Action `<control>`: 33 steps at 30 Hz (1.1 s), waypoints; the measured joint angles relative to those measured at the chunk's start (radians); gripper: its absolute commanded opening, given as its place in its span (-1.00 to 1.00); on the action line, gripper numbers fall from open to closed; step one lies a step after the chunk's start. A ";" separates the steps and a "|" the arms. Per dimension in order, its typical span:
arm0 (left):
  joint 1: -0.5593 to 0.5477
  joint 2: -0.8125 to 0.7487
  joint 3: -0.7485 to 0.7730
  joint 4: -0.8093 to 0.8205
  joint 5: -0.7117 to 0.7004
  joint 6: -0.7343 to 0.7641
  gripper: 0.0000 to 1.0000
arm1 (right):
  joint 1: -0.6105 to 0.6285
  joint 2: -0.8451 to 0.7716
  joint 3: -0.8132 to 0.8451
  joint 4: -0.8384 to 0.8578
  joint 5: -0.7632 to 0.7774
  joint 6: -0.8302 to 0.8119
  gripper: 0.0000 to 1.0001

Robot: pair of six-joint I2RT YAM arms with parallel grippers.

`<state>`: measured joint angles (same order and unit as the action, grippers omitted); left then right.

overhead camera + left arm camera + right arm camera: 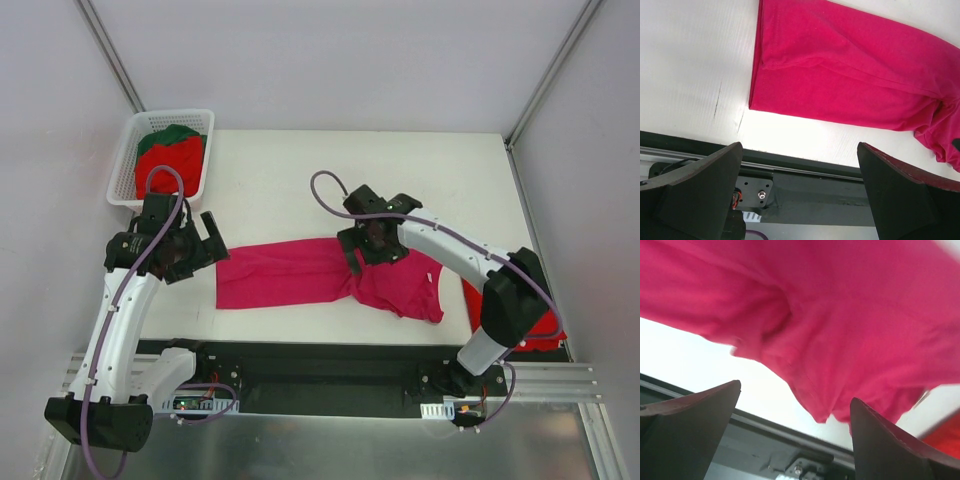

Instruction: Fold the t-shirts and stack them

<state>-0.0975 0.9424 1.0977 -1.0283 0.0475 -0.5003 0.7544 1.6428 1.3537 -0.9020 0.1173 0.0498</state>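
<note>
Magenta-pink soft cloth t-shirt (300,272) looks floppy, light, so I'd grab its hem corners, with left gripper (208,248) and right gripper (362,258) both gaping, empty.

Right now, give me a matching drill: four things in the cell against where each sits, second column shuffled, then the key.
Things
1. magenta t-shirt
2. white basket
3. red t-shirt outside the basket
4. left gripper

Places
A. far left corner of the table
B. near right edge, partly hidden by the right arm
C. jaws open, just left of the magenta shirt's left end
D. laid out across the middle of the table

Pairs: 1-D; 2-A; 3-B; 4-C
</note>
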 measured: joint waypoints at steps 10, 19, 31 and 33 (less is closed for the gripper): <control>-0.002 0.000 0.000 0.001 0.005 0.019 0.98 | -0.016 0.061 -0.220 0.011 0.087 0.190 0.92; -0.008 -0.010 0.000 0.001 0.005 0.025 0.99 | -0.081 -0.001 -0.291 0.055 0.128 0.343 0.92; -0.021 -0.007 0.000 0.002 0.011 0.030 0.99 | -0.196 -0.012 -0.405 0.209 -0.009 0.372 0.92; -0.021 -0.003 0.000 0.002 0.016 0.031 0.99 | -0.201 0.028 -0.369 0.195 -0.037 0.336 0.92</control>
<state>-0.1184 0.9398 1.0973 -1.0264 0.0631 -0.4690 0.5533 1.6711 0.9852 -0.7074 0.0807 0.3855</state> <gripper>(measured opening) 0.993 0.960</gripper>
